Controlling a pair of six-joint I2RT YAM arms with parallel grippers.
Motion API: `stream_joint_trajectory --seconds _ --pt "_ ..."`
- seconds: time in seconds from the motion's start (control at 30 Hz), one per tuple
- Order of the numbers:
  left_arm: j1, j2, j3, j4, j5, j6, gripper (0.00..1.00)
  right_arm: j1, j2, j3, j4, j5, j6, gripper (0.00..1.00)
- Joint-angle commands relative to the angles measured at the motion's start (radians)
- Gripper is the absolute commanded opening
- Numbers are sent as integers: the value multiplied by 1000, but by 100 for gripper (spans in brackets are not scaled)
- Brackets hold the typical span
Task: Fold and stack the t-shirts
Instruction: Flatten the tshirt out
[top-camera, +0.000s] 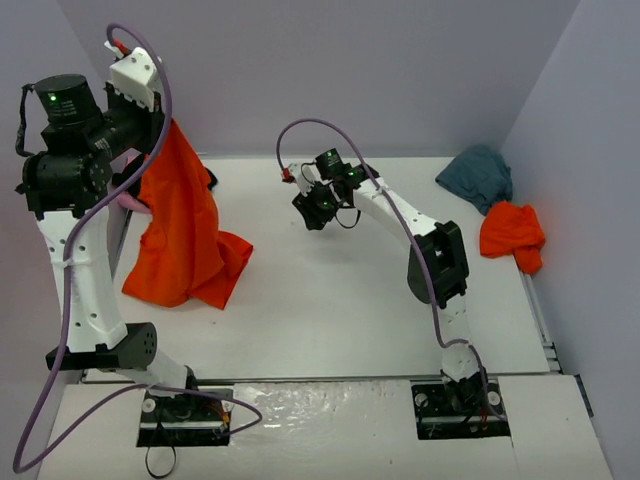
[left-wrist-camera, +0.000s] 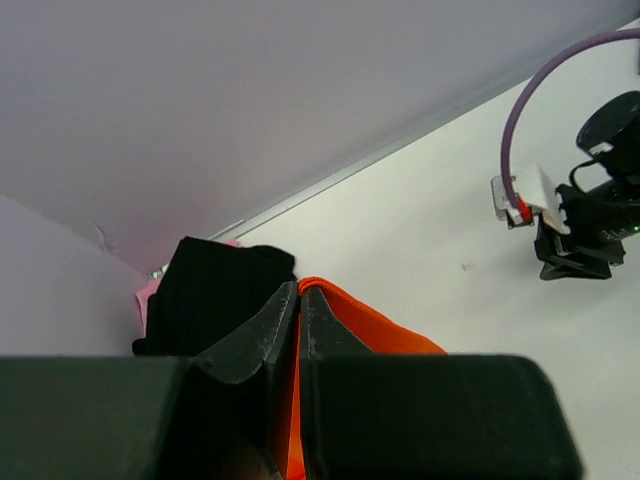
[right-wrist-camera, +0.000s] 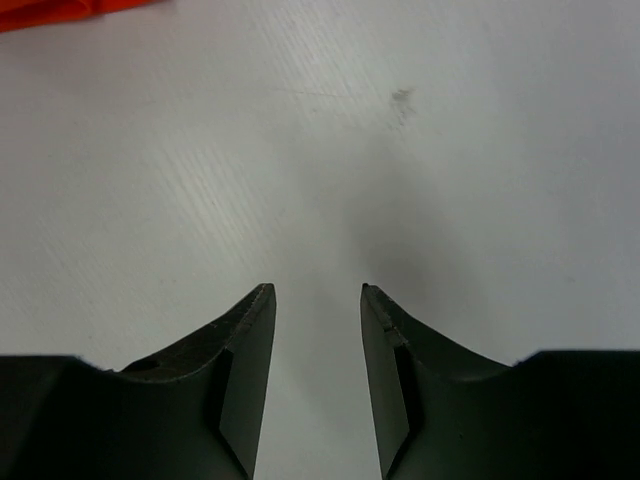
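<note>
A bright orange-red t-shirt (top-camera: 180, 230) hangs from my raised left gripper (top-camera: 163, 125), its lower end crumpled on the table at the left. In the left wrist view the left gripper (left-wrist-camera: 300, 287) is shut on a fold of this orange-red cloth (left-wrist-camera: 385, 332). Behind it lie a black t-shirt (left-wrist-camera: 215, 290) and a bit of pink t-shirt (left-wrist-camera: 145, 300). My right gripper (top-camera: 318, 207) hovers over the table's middle back. Seen from the right wrist, the right gripper (right-wrist-camera: 318, 290) is open over the bare white surface. A second orange-red t-shirt (top-camera: 512, 235) and a teal-grey t-shirt (top-camera: 478, 175) lie bunched at the right.
The white table (top-camera: 330, 300) is enclosed by purple-grey walls at the back and both sides. A sliver of orange cloth (right-wrist-camera: 60, 10) shows at the top left of the right wrist view. A purple cable (top-camera: 300, 128) loops over the right arm.
</note>
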Motion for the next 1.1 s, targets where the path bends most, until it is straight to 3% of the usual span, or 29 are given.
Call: stream_joint_trajectory --seconds 0.0,0.27,0.47,0.67,0.87,1.07 --pt "7 -9 -8 71 -16 15 0 75 59 135 -42 -130 47 34" --pt "7 -23 -26 65 -31 31 0 195 178 241 -62 -94 55 35" --pt "7 -40 -53 62 -54 30 0 213 251 324 19 -38 77 37" --pt "7 -59 -62 50 -80 35 0 220 307 397 40 -78 99 19" --pt "7 -79 -79 46 -102 20 0 241 378 482 65 -111 127 32" --pt "7 -120 -113 33 -143 33 0 286 460 619 71 -144 142 31"
